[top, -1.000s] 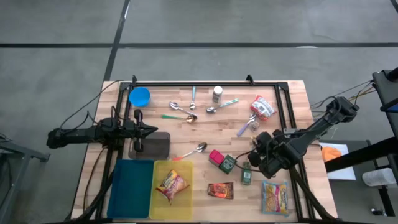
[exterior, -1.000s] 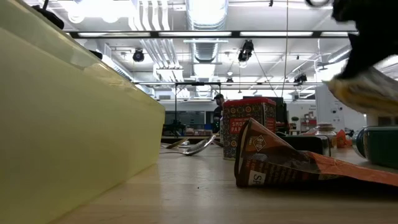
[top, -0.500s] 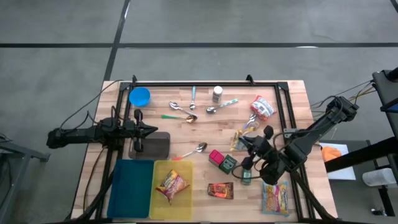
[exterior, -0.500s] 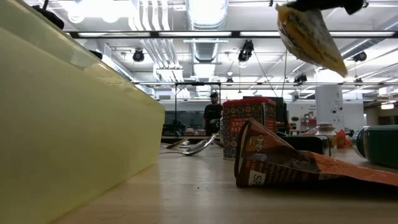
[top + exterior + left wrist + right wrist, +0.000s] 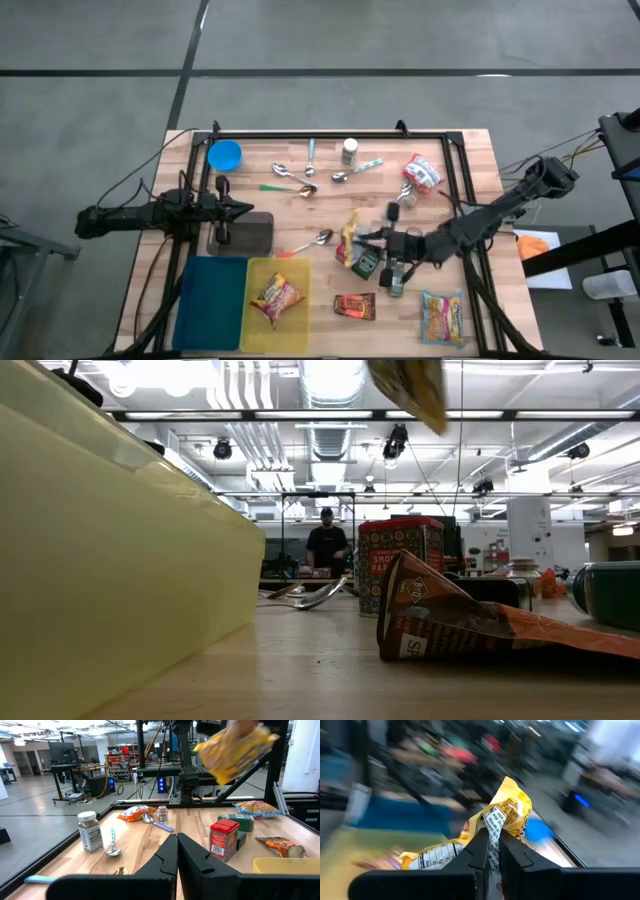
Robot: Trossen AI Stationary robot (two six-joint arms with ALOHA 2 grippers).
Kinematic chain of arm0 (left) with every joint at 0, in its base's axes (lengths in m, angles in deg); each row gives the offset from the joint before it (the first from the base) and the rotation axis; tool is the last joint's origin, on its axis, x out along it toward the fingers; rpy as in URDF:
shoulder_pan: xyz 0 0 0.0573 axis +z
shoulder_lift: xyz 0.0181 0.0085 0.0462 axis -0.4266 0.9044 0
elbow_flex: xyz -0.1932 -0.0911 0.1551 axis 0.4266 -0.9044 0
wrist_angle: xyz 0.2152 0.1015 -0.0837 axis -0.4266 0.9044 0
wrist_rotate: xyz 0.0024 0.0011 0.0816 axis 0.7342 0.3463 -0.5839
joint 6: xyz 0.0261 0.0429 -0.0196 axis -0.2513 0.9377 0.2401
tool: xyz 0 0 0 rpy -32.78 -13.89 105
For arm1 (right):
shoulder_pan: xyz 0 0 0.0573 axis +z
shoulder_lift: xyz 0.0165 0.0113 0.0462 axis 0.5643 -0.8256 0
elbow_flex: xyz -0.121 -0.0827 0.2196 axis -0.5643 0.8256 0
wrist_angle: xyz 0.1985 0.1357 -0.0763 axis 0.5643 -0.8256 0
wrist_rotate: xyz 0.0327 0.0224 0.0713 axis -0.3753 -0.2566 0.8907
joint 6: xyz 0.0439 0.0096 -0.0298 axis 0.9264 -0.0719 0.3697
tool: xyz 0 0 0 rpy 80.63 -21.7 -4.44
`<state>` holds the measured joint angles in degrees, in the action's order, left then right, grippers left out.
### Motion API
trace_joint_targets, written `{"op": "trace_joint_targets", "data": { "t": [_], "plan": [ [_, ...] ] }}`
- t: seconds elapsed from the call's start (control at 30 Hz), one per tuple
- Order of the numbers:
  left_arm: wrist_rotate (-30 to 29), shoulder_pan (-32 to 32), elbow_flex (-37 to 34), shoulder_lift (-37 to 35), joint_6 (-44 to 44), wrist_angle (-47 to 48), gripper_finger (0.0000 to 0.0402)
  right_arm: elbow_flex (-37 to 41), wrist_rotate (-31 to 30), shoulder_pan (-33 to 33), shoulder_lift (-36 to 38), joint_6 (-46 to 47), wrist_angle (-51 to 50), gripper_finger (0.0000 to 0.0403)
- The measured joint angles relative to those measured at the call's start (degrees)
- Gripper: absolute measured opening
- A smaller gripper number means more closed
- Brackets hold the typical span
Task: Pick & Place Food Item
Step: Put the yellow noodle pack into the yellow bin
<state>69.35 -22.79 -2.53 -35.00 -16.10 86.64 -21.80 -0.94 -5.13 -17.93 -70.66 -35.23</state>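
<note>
A yellow snack packet [image 5: 350, 226] hangs in the air above the red tin [image 5: 347, 253] in the middle of the table. My right gripper [image 5: 364, 237] is shut on it, and the arm reaches in level from the table's right side. The packet also shows at the top of the low view [image 5: 410, 385], in the left wrist view [image 5: 232, 750] and in the right wrist view [image 5: 500, 815]. My left gripper [image 5: 246, 208] waits shut at the table's left, over a dark grey pad [image 5: 255, 232]. A yellow tray [image 5: 252, 275] at the near left has another snack packet [image 5: 277, 298] lying in it. My right gripper pinches the yellow packet between its two fingers [image 5: 481, 847] at a crumpled edge by the white printed label [image 5: 493, 827]. The fingers come level from the table's right. The packet is lifted clear of the table and juts out past the fingertips.
A blue tray [image 5: 210, 302] lies left of the yellow one. A green can [image 5: 366, 264], a brown packet [image 5: 354, 306] and another snack packet [image 5: 441, 318] lie near. Several spoons, a blue bowl [image 5: 225, 155], a shaker [image 5: 349, 150] and a red-white packet [image 5: 424, 172] lie farther back.
My right gripper has carried the yellow packet up and toward the table's left edge, from over the near right to above the red tin. Its wrist has rolled and tipped up from pointing down to pointing level. It has stayed shut on the packet.
</note>
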Motion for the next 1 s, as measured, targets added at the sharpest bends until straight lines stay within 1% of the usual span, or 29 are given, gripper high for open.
{"op": "trace_joint_targets", "data": {
  "t": [0.07,0.13,0.3,0.4,0.47,0.53,0.6,0.73,0.8,1.0],
  "plan": [
    [0.01,0.00,0.00,0.00,0.01,-0.02,0.0010,1.46,9.55,-2.75,-0.01,-2.22,5.38,0.0018],
    [0.00,0.00,0.02,0.00,0.02,-0.02,0.0010,1.91,16.68,-5.50,-0.06,-1.66,6.28,0.0018],
    [0.02,0.00,0.00,0.00,0.02,-0.01,0.0010,1.04,26.68,-11.22,-3.83,1.87,6.80,0.0018],
    [0.02,0.00,0.01,0.00,0.02,-0.01,0.0010,-0.24,32.42,-12.72,-8.07,1.83,12.03,0.0018],
    [0.01,0.01,0.00,0.00,0.01,-0.01,0.0010,-1.67,34.93,-13.21,-11.44,1.09,16.54,0.0018],
    [0.00,0.02,0.01,0.00,0.01,-0.02,0.0010,-3.68,35.59,-13.38,-14.95,-0.27,19.43,0.0018],
    [0.02,0.00,0.00,0.00,0.02,0.00,0.0010,-6.66,35.99,-13.44,-18.55,-0.80,19.61,0.0018],
    [0.00,0.01,0.01,0.00,0.01,-0.02,0.0010,-12.88,43.34,-13.37,-25.86,-0.79,19.16,0.0018],
    [0.01,0.00,0.00,0.02,0.01,0.00,0.0010,-15.55,45.25,-13.32,-29.26,0.38,18.97,0.0018],
    [0.00,0.00,0.00,0.00,0.01,0.00,0.0010,-21.83,46.04,-13.39,-36.62,1.88,17.08,0.0018]
  ]
}}
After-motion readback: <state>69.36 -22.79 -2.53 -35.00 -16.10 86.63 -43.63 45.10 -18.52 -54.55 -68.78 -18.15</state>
